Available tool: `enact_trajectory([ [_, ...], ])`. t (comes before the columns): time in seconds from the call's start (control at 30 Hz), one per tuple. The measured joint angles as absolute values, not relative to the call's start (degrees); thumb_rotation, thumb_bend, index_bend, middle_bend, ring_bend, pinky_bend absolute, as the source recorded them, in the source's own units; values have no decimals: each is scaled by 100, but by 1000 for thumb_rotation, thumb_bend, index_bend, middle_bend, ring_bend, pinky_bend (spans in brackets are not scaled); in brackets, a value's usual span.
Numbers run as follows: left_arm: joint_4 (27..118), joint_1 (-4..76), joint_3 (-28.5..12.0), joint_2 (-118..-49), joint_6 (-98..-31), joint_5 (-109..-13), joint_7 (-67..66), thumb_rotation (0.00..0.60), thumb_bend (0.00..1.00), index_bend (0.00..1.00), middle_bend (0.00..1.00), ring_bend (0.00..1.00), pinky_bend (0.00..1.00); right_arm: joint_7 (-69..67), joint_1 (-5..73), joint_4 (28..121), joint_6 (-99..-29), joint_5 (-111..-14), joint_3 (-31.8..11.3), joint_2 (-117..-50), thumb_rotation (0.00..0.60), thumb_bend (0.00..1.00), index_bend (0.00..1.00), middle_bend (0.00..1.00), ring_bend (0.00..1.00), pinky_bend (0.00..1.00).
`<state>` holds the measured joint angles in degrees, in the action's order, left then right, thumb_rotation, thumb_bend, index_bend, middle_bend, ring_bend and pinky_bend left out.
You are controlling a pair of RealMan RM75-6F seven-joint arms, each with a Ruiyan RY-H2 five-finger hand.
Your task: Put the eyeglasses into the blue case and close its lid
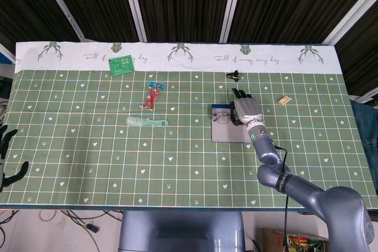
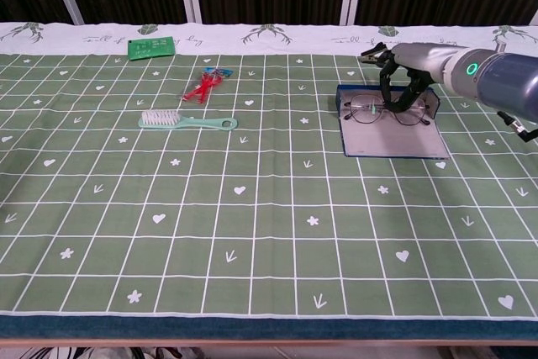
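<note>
Right hand (image 2: 402,80): fingers curled down over the eyeglasses (image 2: 387,111), gripping the frame near its middle.
Eyeglasses: unfolded, lenses toward the left, at the open blue case (image 2: 395,139); whether they touch it cannot be told.
Blue case: lying flat and open on the green gridded tablecloth (image 2: 252,208), grey lining upward.
Left hand (image 1: 6,157): at the table's left edge, fingers spread, holding nothing.
Black clip (image 1: 234,75): beyond the case.
Brush (image 2: 187,120), red toy (image 2: 203,86), green card (image 2: 151,46): well apart, left.
</note>
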<state>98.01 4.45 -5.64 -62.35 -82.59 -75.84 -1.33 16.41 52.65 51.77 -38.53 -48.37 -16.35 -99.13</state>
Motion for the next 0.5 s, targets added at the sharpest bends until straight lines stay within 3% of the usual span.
enact_trajectory([
  [0.5,9801,446,-558,-6233,-8255,-7589,-143,600,329,108,0,0,0,1911,5235,5413,-3966,-4636,-1611,-9808,600,428,271,0,7,164],
])
